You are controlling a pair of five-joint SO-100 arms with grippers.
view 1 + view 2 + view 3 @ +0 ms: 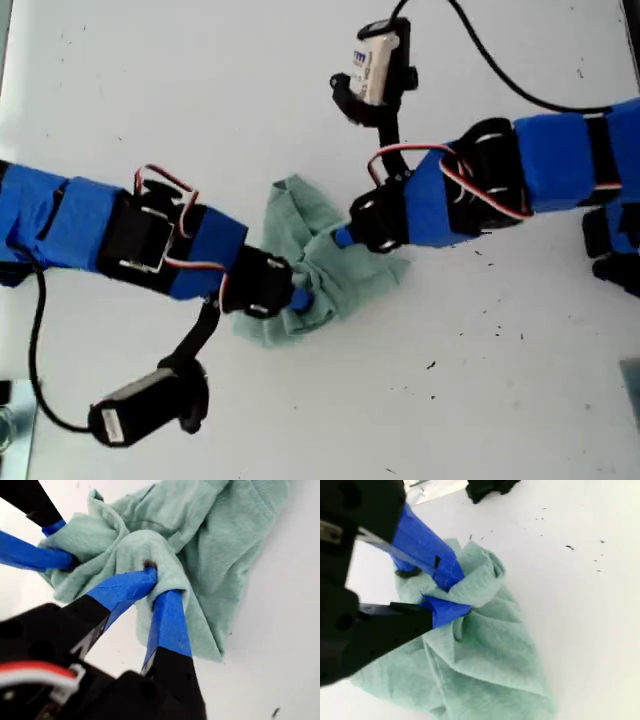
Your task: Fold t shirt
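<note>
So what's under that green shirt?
Only the white table shows around the crumpled shirt. Both grippers pinch its folds; whatever lies beneath the cloth is covered.

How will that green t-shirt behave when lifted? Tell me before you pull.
Probably floppy: the t-shirt is held bunched in soft creases above the table, so it should droop from the pincers. Likely light, since thin folds bunch between my first pincer and my second pincer. It will not roll, though a small pinch may slip.
</note>
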